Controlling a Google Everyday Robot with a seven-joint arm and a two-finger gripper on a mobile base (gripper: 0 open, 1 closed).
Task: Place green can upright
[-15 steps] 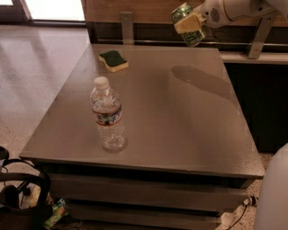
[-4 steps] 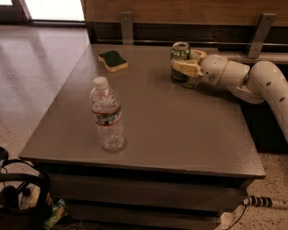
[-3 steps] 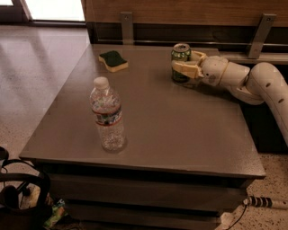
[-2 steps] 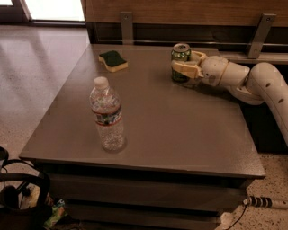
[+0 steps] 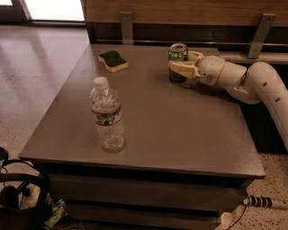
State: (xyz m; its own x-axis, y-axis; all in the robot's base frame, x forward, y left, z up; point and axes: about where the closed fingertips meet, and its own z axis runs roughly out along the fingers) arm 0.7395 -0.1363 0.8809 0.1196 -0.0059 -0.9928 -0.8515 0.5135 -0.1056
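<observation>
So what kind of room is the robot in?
Probably an office break area or test room: a flat grey square table, speckled polished stone floor, and a wood-panelled wall. The robot's white claw is near the table's far side, around the small dark green metal can.

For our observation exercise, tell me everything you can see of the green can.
The green can is a small, dark green metal drink can with a shiny silver top and pale markings. It stands upright on the table, near the far edge and to the right of the sponge. The gripper, reaching in from the right, is opening around its middle.
</observation>
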